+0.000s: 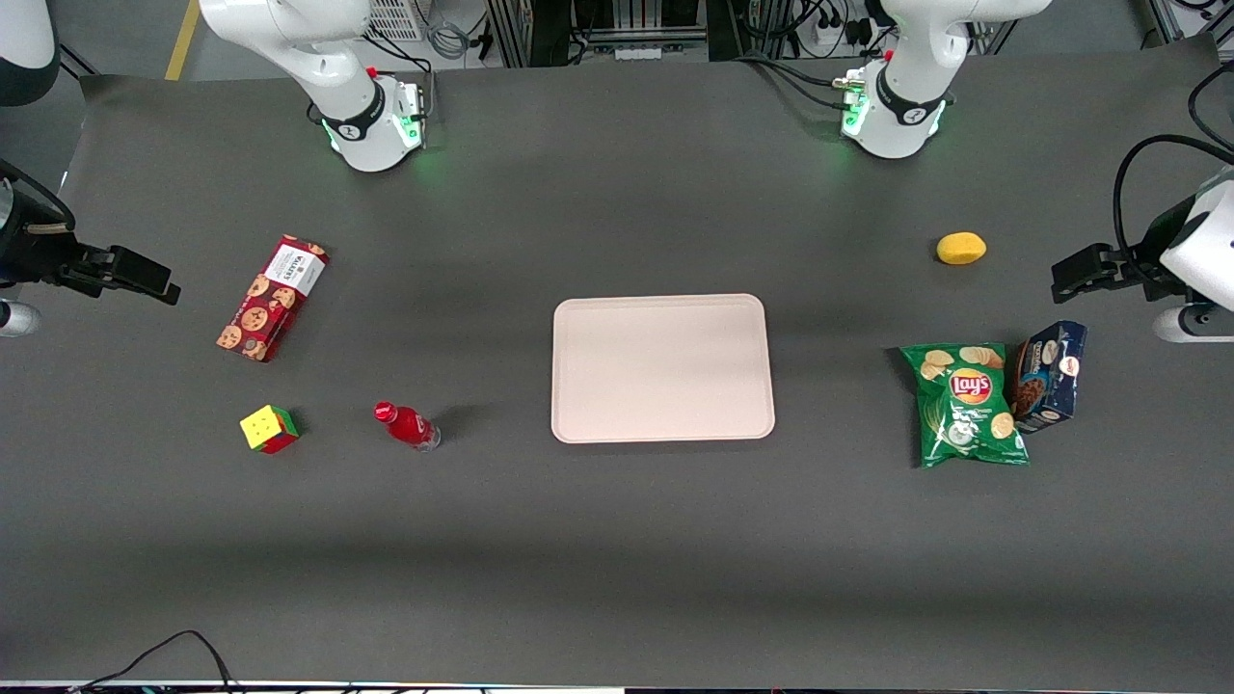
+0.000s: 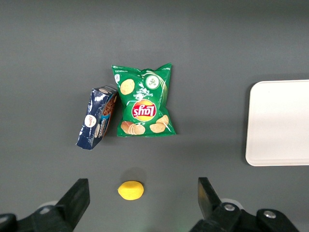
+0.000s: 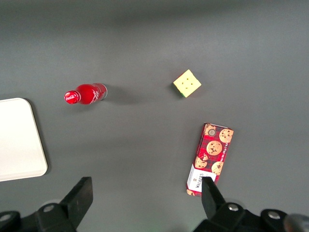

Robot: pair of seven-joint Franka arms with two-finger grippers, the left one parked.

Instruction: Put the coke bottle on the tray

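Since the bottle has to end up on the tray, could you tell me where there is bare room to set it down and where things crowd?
The tray is bare all over. Open table lies between it and the coke bottle. The colourful cube and cookie box cluster toward the working arm's end, where the open gripper hangs; the chips bag, blue box and lemon toward the parked arm's.

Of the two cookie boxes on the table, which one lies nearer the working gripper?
The red cookie box, lying at the working arm's end just by the open gripper. The dark blue box sits at the parked arm's end, beside the green chip bag.
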